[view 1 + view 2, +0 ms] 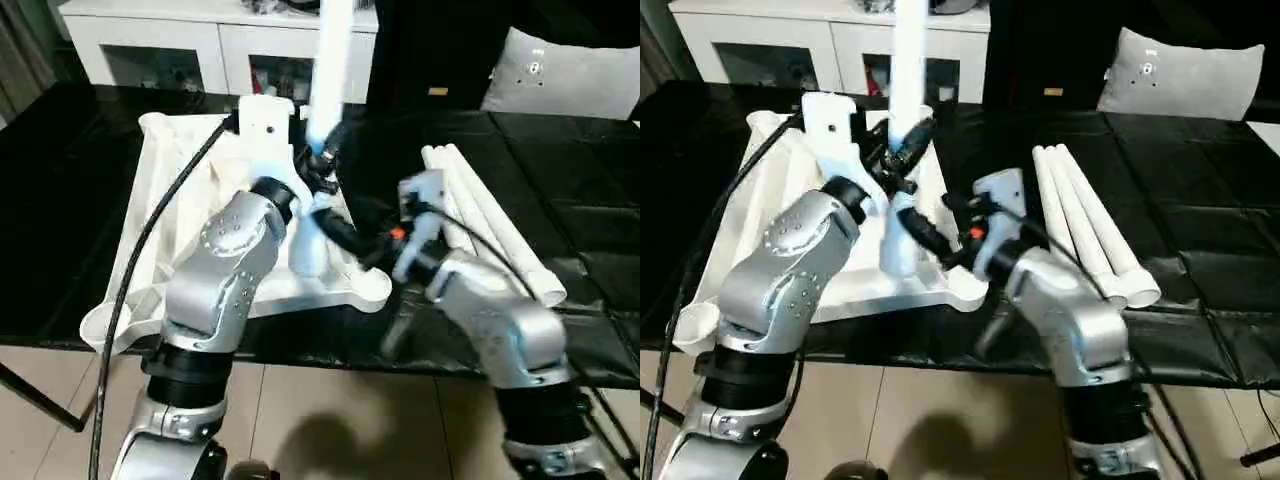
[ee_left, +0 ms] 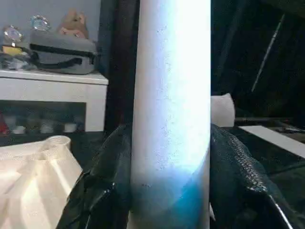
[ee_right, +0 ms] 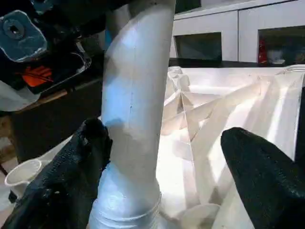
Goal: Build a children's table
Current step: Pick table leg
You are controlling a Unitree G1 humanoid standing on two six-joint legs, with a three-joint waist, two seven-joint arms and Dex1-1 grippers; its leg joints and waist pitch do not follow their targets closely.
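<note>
Left gripper (image 2: 169, 191) pinching upright leg (image 1: 330, 70) at frame centre, held above tabletop (image 1: 190, 210), right gripper (image 3: 162, 167) spreading wide beside its base, three legs (image 1: 490, 225) lying right.

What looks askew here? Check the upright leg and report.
The upright leg leans slightly above the upturned tabletop, not yet seated in a socket. The left gripper clamps it higher up; the right gripper stands open beside its base. Three spare legs lie tidy.
</note>
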